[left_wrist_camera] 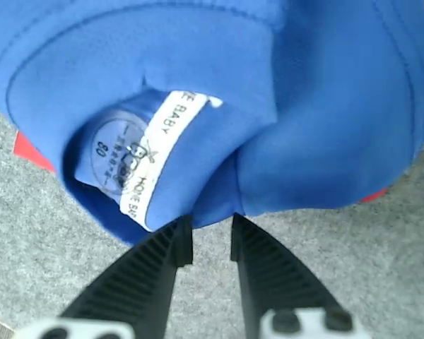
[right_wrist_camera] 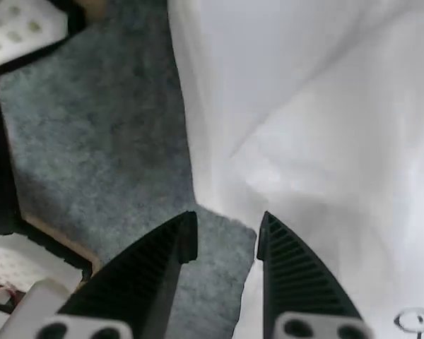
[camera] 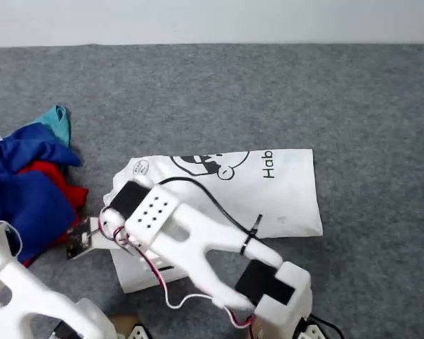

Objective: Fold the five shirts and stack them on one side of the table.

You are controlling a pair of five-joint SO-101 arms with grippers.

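A white shirt (camera: 226, 194) with a black print lies flat in the middle of the grey table, and its pale cloth (right_wrist_camera: 318, 106) spreads in front of the right wrist camera. My right gripper (camera: 81, 241) (right_wrist_camera: 226, 236) is at the shirt's front edge, open, the hem just ahead of its fingertips and grey table between them. At the far left is a pile of shirts: blue (camera: 25, 194), red (camera: 53, 180) and teal (camera: 56, 121). My left gripper (left_wrist_camera: 210, 233) is low over the pile, open by a narrow gap, tips at the folded edge of the blue shirt (left_wrist_camera: 283, 106) beside its white neck label (left_wrist_camera: 155, 159).
The table surface (camera: 367, 106) is grey carpet-like cloth, bare at the back and right. The right arm (camera: 205, 247) crosses over the white shirt's lower left part. The left arm (camera: 21, 293) stands at the front left corner. A white wall runs along the far edge.
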